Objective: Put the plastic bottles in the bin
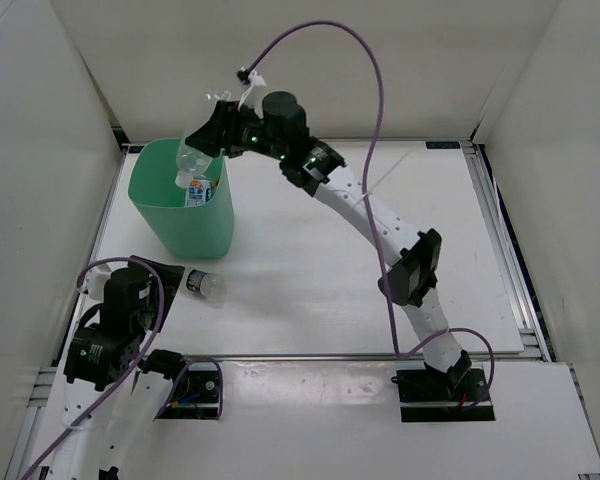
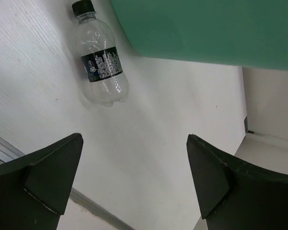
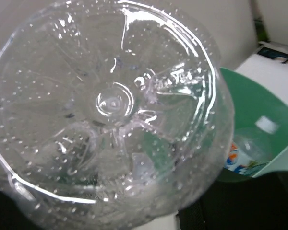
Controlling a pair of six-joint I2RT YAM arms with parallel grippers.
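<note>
- Over the far-left corner of the tabletop [image 1: 330, 290]: the right fingers [image 1: 220, 130] hold a clear bottle [image 1: 193, 160]. The grip itself is hidden. In the right wrist view the bottle's ribbed base [image 3: 110, 103] fills the frame and dark fingers show at the lower edge.
- The held bottle is tilted, base toward the wrist, neck end pointing down over the opening of the bin [image 1: 185, 235]. It looks to be above the rim, not yet let go. A white cap but no label can be made out on it.
- The bin is mint green and stands upright near the far-left corner. Inside lies one labelled bottle [image 1: 198, 192], blue and white print. The right wrist view shows it too [image 3: 252, 153], pale cap uppermost.
- Near the left edge: the left fingers [image 2: 48, 172] are spread wide, hold nothing and hang above bare tabletop.
- Ahead of them a dark-capped bottle [image 2: 102, 64] lies on its side, just beside the bin's base, apart from it and from the fingers. In the top view it is at [image 1: 202, 284].
- Progress, as a judgement: one bottle is binned for certain, a second is poised for release, and a third is on the tabletop waiting for pickup.
- No red-capped bottle is in view. I cannot tell whether it sits deeper in the bin.
- Left to do: release the held bottle, then grasp and bin the dark-capped one.
</note>
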